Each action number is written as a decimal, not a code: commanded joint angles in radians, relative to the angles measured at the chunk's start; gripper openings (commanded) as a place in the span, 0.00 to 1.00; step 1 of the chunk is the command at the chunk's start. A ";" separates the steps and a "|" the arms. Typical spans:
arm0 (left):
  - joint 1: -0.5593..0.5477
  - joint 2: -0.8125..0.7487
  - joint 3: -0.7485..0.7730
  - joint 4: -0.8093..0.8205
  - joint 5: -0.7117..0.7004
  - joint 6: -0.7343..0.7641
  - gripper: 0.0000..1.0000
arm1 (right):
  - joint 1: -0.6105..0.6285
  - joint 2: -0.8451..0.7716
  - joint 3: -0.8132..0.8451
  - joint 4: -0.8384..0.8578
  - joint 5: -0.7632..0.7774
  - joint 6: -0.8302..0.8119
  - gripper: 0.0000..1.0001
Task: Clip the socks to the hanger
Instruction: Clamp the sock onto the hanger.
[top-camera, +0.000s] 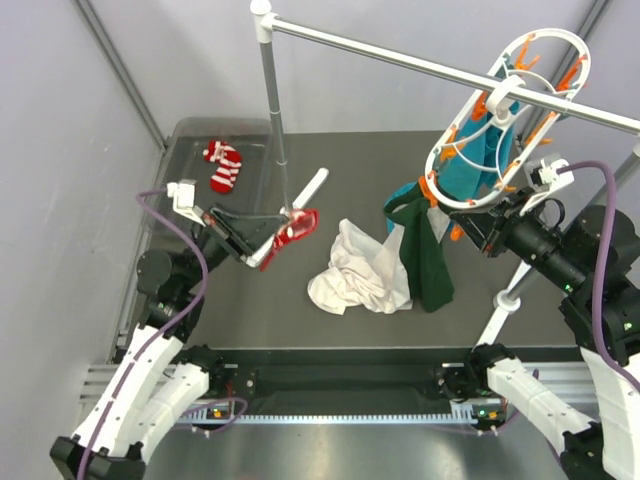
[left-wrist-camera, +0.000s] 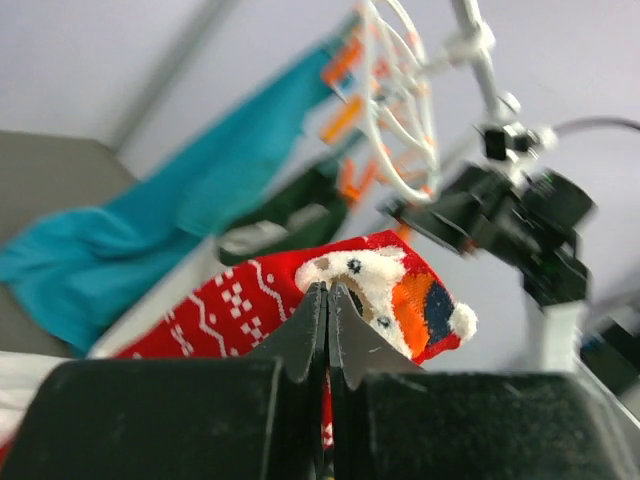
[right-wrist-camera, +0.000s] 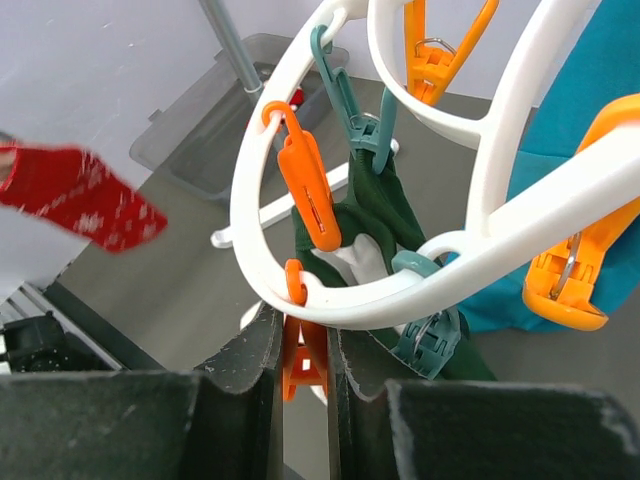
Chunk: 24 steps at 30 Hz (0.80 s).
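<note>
I see left gripper clamped on sock, mid-air, centre-left of top view; right gripper pinched on clip at hanger rim, upper right. Sock lies left of clip, long axis roughly toward it; left arm nearer.

Nothing legible: no lettering, brand or number on striped sock, patterned sock, or hanger

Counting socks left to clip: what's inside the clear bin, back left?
One red-and-white striped sock lies in the clear bin, the only item visible there. The upright pole crosses the bin's right side, covering a thin strip.
</note>
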 joint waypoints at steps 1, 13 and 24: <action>-0.146 -0.032 -0.054 0.062 -0.018 -0.051 0.00 | 0.016 -0.006 -0.025 -0.064 -0.042 0.047 0.00; -0.630 0.146 0.007 0.133 -0.332 -0.001 0.00 | 0.016 -0.009 -0.040 -0.033 -0.068 0.120 0.00; -0.908 0.305 0.120 0.142 -0.925 0.194 0.00 | 0.016 -0.019 -0.031 0.017 -0.074 0.231 0.00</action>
